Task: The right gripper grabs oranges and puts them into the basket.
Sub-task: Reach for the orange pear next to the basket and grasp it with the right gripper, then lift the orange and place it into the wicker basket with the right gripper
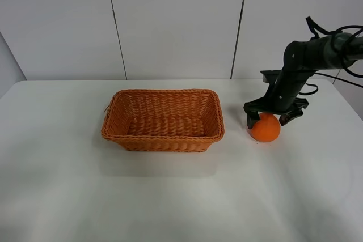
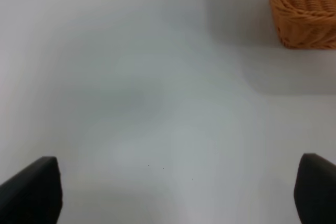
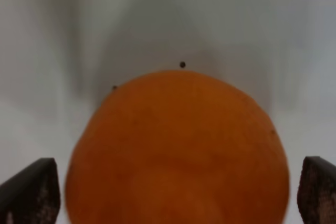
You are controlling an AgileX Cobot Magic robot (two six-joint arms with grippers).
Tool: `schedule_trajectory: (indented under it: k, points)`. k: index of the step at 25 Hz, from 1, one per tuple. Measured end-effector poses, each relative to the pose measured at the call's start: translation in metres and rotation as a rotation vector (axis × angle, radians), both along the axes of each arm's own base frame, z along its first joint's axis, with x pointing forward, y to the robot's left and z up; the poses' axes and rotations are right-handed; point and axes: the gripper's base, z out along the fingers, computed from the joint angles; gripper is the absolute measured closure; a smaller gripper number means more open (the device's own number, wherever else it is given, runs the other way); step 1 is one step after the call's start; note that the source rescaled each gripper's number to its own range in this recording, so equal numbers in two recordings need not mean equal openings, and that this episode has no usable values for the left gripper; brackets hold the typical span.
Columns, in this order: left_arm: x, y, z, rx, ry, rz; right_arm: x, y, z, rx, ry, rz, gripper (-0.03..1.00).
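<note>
One left gripper (image 2: 173,195) comes first, seen only in its own wrist view. Its fingers are spread wide with nothing between them, and it stands off from a corner of the basket (image 1: 164,91) over bare table (image 1: 170,196). It plays no part in the hazard.

The basket rests on the table and its woven floor shows no fruit. To the right of the basket, near its short wall but clear of it, the orange (image 1: 265,130) sits on the table. The right gripper (image 1: 267,118) is down over it, jaws open and straddling the upper part of the fruit. The right wrist view shows a fingertip on either side with a gap to the skin, so no grip is made yet.

Risks, as judged:
- The fingers appear high on a round body. Closing above the widest girth could squeeze the orange downward and out, and it might roll away from the basket.
- If one finger touches first, it could nudge the fruit sideways.
- A low carry could strike the basket's right-hand rim and shove the light wicker.
- A high release could bounce the fruit out.

Behind the basket stands a pale panelled wall (image 1: 170,21), of no concern.
</note>
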Motion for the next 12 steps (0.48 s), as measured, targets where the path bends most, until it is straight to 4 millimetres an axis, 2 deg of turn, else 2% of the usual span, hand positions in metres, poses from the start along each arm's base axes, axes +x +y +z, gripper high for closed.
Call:
schedule_trajectory:
  k: [3, 5, 7, 10, 11, 12]
  points:
    - [0.0000, 0.0000, 0.0000, 0.000, 0.000, 0.000, 0.0013, -0.0003, -0.0074, -0.006, 0.003, 0.003, -0.03]
    - [0.0000, 0.0000, 0.0000, 0.000, 0.000, 0.000, 0.0016, -0.0005, -0.0078, -0.008, 0.001, 0.004, 0.05]
    - [0.0000, 0.0000, 0.0000, 0.000, 0.000, 0.000, 0.0017, -0.0006, -0.0078, -0.010, -0.001, 0.006, 0.30]
    - [0.0000, 0.0000, 0.0000, 0.000, 0.000, 0.000, 0.0019, -0.0009, -0.0060, -0.013, -0.005, 0.009, 0.83]
    - [0.0000, 0.0000, 0.0000, 0.000, 0.000, 0.000, 0.0018, -0.0011, -0.0032, -0.015, -0.011, 0.010, 0.96]
    - [0.0000, 0.0000, 0.0000, 0.000, 0.000, 0.000, 0.0017, -0.0013, -0.0009, -0.017, -0.015, 0.012, 0.97]
